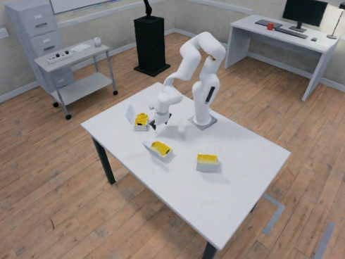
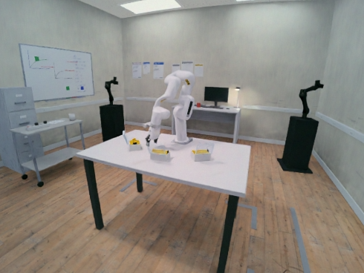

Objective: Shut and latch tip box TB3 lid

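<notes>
Three small white tip boxes with yellow inserts stand on the white table [image 1: 229, 197] [image 2: 212, 174]. The left box [image 1: 141, 122] [image 2: 134, 145] has its lid [image 1: 130, 114] standing open. The middle box [image 1: 160, 148] [image 2: 160, 153] and the right box [image 1: 208, 162] [image 2: 201, 153] also show their yellow tops. The labels are too small to read, so I cannot tell which box is TB3. My gripper [image 1: 159, 125] [image 2: 150, 141] is open and empty. It points down just right of the left box and behind the middle box, low over the table.
The arm's base [image 1: 203, 122] stands at the table's back edge. A grey cart [image 1: 74, 53], a black pedestal [image 1: 151, 43] and a desk [image 1: 281, 35] stand on the floor well away from the table.
</notes>
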Available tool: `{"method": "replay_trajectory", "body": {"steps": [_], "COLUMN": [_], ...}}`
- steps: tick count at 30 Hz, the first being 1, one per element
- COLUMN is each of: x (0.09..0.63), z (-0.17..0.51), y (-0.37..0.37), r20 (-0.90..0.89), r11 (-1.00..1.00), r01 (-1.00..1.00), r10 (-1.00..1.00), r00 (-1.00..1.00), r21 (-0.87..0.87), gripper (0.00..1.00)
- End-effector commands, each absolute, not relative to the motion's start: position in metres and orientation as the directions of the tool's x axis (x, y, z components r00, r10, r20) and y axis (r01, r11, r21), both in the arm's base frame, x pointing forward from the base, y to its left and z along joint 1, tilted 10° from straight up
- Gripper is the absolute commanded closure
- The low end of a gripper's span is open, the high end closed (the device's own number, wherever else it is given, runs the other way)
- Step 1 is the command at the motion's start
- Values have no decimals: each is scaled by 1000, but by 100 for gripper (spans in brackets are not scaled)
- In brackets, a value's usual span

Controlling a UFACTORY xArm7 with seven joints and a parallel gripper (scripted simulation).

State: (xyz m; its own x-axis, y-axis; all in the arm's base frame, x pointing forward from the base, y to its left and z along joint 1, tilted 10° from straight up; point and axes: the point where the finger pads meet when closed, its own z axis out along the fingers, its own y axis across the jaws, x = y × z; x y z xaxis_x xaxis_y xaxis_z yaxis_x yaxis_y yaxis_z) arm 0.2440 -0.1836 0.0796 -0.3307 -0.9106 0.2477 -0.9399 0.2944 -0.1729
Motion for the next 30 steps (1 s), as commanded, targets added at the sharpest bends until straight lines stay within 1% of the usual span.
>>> {"method": "replay_trajectory", "body": {"steps": [1, 27, 30], "x": [243, 222, 222], "z": [99, 217, 222], "y": [-184, -178, -178], "r20": [249, 249, 249], "r11": [293, 293, 293], "r01": [-939, -939, -939], "r10": [-910, -910, -910], "r00": [-332, -332, -332], "r21": [-179, -180, -180], "gripper": [0, 0, 0]}}
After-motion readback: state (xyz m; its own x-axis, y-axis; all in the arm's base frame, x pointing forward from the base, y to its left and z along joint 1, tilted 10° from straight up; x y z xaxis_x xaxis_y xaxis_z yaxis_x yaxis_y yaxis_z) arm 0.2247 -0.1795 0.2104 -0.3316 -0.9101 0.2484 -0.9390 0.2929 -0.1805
